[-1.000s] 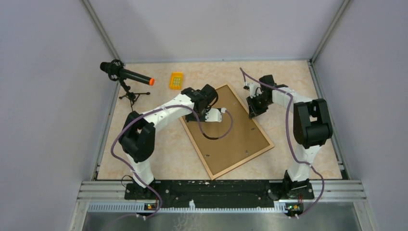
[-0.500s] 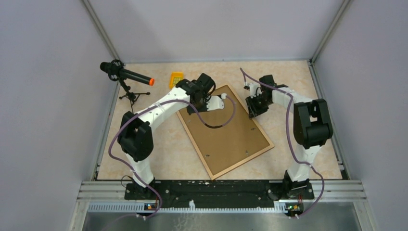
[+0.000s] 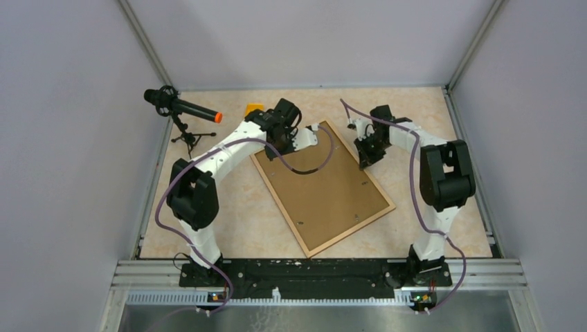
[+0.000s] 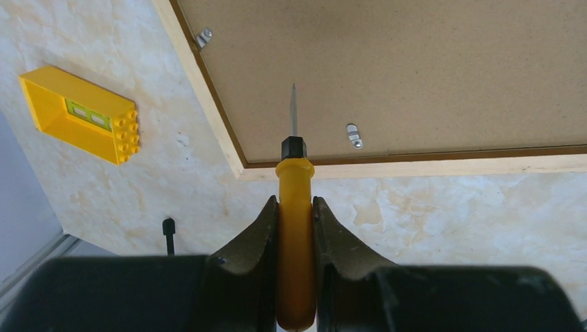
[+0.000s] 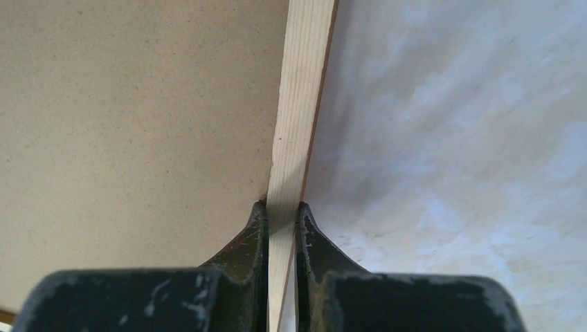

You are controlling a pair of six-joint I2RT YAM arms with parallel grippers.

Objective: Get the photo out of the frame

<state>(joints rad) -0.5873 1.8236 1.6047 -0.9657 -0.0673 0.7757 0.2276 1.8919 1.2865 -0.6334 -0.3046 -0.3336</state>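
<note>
The frame [image 3: 325,190] lies back-up on the table, its brown fibreboard back showing; the photo is hidden. My left gripper [image 4: 295,207] is shut on a yellow-handled screwdriver [image 4: 294,200] whose metal tip points over the frame's far corner, near a small metal clip [image 4: 354,135]. A second clip [image 4: 203,37] sits on the left rim. From above, the left gripper [image 3: 304,138] hovers at the frame's far-left corner. My right gripper [image 5: 282,211] is shut on the frame's pale wooden rim [image 5: 299,104]; from above it [image 3: 363,162] is at the right edge.
A yellow block [image 3: 253,109] lies at the back, also in the left wrist view [image 4: 82,114]. A black microphone with an orange tip on a small tripod [image 3: 181,111] stands at the back left. Grey walls enclose the table.
My left arm has drawn back toward the far-left corner of the frame with the screwdriver. The right gripper has stayed on the rim. The frame has shifted slightly.
</note>
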